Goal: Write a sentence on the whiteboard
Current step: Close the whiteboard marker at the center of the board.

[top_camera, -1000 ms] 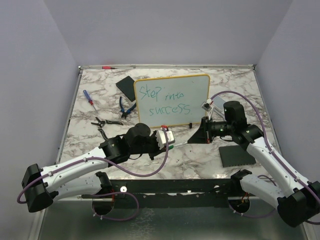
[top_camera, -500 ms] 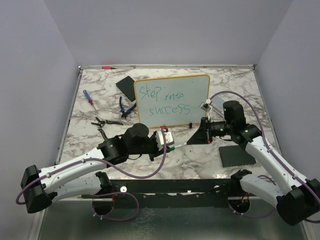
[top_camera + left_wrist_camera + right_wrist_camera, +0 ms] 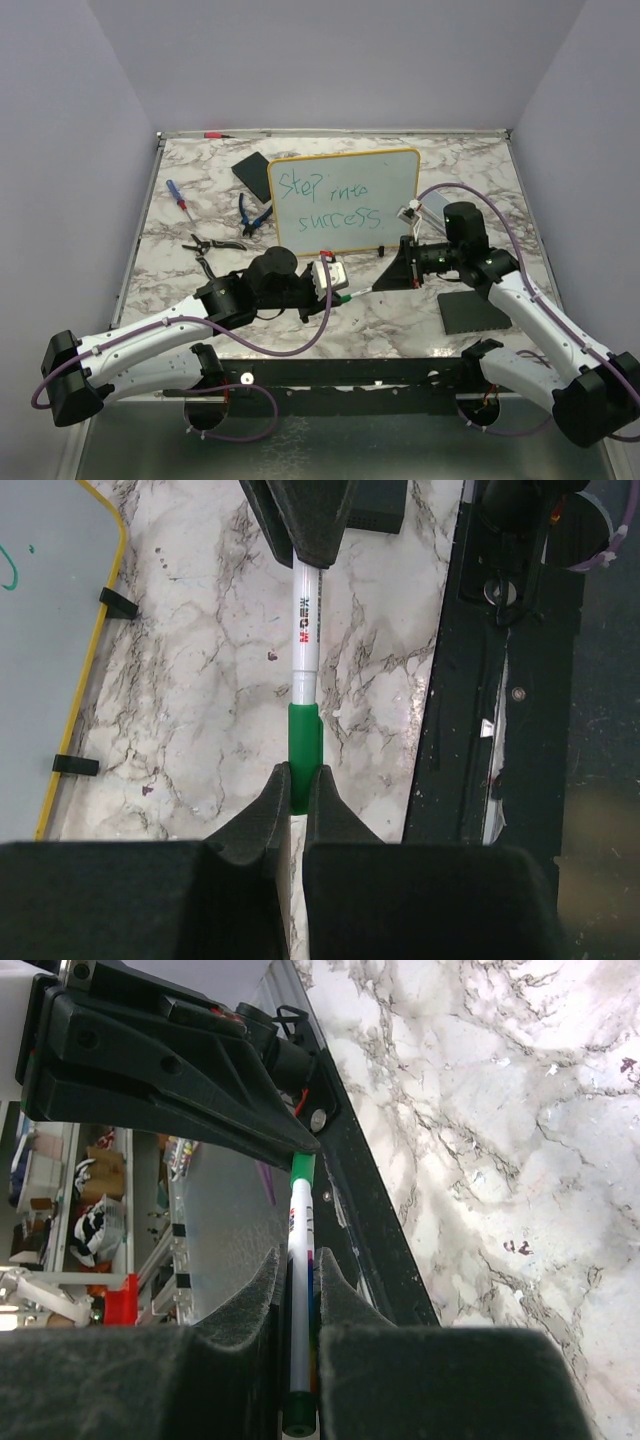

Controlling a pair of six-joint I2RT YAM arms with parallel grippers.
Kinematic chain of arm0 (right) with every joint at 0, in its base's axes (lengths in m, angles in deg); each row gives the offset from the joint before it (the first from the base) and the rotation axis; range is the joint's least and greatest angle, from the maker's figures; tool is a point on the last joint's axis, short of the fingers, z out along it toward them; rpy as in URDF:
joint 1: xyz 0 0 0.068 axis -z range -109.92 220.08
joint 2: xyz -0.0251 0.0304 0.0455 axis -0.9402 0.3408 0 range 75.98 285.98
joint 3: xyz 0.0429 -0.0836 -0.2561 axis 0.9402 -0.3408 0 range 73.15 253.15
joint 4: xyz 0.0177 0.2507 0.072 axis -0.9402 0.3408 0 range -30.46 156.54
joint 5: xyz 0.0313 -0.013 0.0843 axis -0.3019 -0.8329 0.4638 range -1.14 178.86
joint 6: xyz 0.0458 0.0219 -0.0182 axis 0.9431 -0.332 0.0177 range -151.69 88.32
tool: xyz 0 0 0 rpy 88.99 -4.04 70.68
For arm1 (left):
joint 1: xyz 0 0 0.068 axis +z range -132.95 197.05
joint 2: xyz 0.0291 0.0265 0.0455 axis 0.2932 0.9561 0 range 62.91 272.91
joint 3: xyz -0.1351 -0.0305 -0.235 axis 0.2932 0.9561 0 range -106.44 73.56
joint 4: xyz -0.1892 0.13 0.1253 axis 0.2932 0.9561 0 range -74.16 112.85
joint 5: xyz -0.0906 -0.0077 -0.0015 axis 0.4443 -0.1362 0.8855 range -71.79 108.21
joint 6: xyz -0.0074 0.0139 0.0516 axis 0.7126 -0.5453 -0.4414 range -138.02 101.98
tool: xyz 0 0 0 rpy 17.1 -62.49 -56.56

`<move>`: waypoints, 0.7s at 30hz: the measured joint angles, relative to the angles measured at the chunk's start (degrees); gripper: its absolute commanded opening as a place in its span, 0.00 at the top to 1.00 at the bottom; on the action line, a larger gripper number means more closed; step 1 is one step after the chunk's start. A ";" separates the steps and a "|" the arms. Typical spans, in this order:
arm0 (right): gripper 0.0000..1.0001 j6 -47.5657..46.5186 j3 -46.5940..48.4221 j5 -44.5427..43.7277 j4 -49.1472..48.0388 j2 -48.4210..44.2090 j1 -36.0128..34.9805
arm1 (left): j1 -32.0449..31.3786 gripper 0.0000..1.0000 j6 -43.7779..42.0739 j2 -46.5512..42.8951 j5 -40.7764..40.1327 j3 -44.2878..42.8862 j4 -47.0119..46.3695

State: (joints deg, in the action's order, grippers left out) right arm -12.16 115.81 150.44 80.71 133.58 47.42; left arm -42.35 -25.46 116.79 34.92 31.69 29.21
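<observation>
At the near middle of the marbled surface (image 3: 385,322) the two hands meet end to end over a marker (image 3: 361,289). The left hand (image 3: 343,292) is closed tight on the marker's green cap (image 3: 304,742). The right hand (image 3: 387,279) is closed on the white barrel, with the barrel's end poking out behind its fingers in the right wrist view. The marker hangs level between them, above the surface.

Just right of the right hand lies a flat black pad (image 3: 470,312). To the left are black pliers (image 3: 212,245), then blue-handled pliers (image 3: 252,214) and a blue-handled screwdriver (image 3: 177,194).

Beyond the hands, at the middle of the surface, sits the whiteboard (image 3: 396,188), yellow-framed, with its two black feet along its near edge. The sentence (image 3: 326,202) fills its left part in green, in two lines: "Step into success". A second black pad (image 3: 250,168) touches the board's far left corner.
</observation>
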 measured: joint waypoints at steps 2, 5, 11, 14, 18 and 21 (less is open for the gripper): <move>0.98 0.00 -0.17 -0.04 -0.66 0.22 -0.37 | 0.00 1.00 0.59 0.00 -0.17 0.02 -0.02; 0.98 0.13 -0.59 -0.24 -1.68 0.57 -1.27 | -0.11 1.00 1.18 0.00 -0.15 0.11 -0.11; 0.98 0.42 -0.81 -1.40 -2.62 0.92 -3.02 | -0.35 1.00 2.23 0.02 -0.07 0.17 -0.31; 0.98 0.81 -1.31 -1.99 -3.56 0.92 -3.74 | -0.35 1.00 2.56 0.04 -0.07 0.22 0.22; 0.98 1.81 -2.51 -2.34 -5.20 0.90 -4.20 | -0.35 1.00 3.34 0.22 -0.09 0.46 0.70; 0.98 2.69 -3.23 -2.58 -6.51 0.90 -4.63 | -0.35 1.00 3.87 0.22 -0.22 0.76 0.81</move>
State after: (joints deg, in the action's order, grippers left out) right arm -9.47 112.57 147.86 74.20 134.48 42.79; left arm -42.70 -21.59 117.01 34.70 32.46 30.02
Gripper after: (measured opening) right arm 0.102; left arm 0.026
